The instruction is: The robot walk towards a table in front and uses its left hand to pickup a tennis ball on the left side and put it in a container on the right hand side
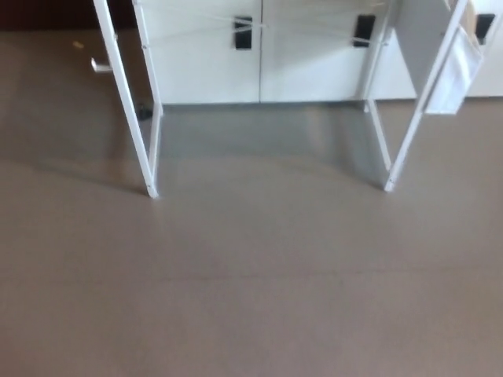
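Observation:
No tennis ball and no container show in the head view. Only the white legs of a table appear: the left front leg (130,110) and the right front leg (420,110) stand on a grey-brown floor (251,298). The tabletop is above the picture's top edge. Neither of my hands nor any part of my arms is in the picture.
White cabinets (259,55) with dark handles (244,33) stand behind the table. A white sheet or panel (456,71) hangs by the right leg. Thin rear legs (377,133) stand further back. A small white hook sticks out from the left front leg.

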Available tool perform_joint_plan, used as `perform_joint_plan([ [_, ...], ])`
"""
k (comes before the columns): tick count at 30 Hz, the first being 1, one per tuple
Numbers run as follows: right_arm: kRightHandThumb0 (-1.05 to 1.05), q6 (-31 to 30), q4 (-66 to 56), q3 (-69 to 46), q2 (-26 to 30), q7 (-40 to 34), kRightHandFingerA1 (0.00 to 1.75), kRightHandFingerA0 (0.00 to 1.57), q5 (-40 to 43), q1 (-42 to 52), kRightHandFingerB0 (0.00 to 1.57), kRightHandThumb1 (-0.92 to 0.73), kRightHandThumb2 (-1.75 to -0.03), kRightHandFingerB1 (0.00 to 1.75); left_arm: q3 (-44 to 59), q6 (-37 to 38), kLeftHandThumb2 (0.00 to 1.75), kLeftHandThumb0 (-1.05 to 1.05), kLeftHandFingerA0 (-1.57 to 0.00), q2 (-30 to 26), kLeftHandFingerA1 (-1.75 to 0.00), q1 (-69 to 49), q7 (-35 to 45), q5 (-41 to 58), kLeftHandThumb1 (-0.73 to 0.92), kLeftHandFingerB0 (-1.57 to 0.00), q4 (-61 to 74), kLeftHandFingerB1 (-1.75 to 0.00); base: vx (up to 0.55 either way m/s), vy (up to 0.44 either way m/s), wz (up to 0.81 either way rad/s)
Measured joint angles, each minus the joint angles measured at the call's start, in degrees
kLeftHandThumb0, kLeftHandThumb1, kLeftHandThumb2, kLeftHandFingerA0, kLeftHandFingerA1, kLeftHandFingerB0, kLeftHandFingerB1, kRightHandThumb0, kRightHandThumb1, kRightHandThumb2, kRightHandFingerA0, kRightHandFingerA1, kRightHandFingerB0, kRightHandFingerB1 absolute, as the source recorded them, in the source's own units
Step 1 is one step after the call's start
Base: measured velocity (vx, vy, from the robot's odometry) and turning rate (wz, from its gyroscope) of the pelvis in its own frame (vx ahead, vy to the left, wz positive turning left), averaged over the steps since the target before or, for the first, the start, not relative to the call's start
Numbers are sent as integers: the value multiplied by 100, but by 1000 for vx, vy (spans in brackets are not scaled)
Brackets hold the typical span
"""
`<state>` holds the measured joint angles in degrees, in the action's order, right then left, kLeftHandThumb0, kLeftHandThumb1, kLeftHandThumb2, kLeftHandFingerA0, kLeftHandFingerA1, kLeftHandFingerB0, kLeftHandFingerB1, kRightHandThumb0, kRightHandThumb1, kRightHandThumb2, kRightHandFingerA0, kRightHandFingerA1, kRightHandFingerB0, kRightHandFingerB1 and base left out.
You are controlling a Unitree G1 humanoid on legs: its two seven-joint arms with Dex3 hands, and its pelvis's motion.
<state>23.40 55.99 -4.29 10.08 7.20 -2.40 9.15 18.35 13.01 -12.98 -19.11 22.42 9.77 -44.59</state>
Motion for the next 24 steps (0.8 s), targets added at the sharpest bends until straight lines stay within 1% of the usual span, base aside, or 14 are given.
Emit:
perform_joint_plan([
  [1,-66,3,-3,-10,34,-3,76,41,2,-2,12,-48,-92,48,-12,7,60,-22,-43,6,-37,43,5,1,66,-32,19,-33,324,-166,22],
  [2,-67,4,-3,-18,48,-8,82,38,5,-1,16,-64,-61,38,-16,19,60,-22,-43,3,-37,44,4,1,65,-33,27,-33,323,-162,-12],
  [5,-66,8,-20,-16,54,-13,80,38,9,4,16,-66,-60,37,-38,21,60,-21,-42,5,-37,-2,3,0,66,-33,63,-33,245,-88,-2],
  [6,-66,8,-33,-11,55,-18,75,42,5,13,11,-49,-92,48,-41,21,60,-22,-42,5,-37,-16,2,0,66,-32,75,-33,217,-24,-10],
  [11,-64,7,-107,26,60,-61,75,42,-17,183,12,-49,-92,48,-78,23,61,-23,-43,-3,-37,-62,17,0,66,-31,42,-33,225,104,-18],
  [12,-63,7,-109,25,45,-69,78,39,-18,210,18,-65,-60,36,-96,25,61,-23,-43,-10,-37,-76,20,-1,66,-32,34,-33,302,223,46],
  [14,-63,8,-118,35,26,-72,78,38,-20,226,18,-65,-60,37,-124,39,61,-23,-41,-26,-36,-44,24,-5,67,-31,37,-32,376,305,-28],
  [19,-61,11,-113,37,1,-71,80,40,-20,232,18,-65,-60,36,-140,44,62,-23,-42,-73,-37,21,21,-3,67,-31,-26,-33,293,208,-1],
  [21,-61,10,-112,37,-7,-71,80,40,-19,240,18,-65,-60,36,-157,45,62,-23,-42,-76,-37,11,22,-4,67,-31,-44,-33,256,120,9],
  [22,-60,10,-112,36,-10,-71,77,41,-19,239,18,-66,-59,35,-158,44,60,-20,-42,-82,-36,5,22,-4,66,-32,-44,-33,259,68,11],
  [24,-61,13,-108,41,-10,-71,79,41,-22,237,18,-66,-59,36,-163,45,60,-19,-43,-85,-36,-5,22,-5,67,-32,-46,-33,275,16,8],
])
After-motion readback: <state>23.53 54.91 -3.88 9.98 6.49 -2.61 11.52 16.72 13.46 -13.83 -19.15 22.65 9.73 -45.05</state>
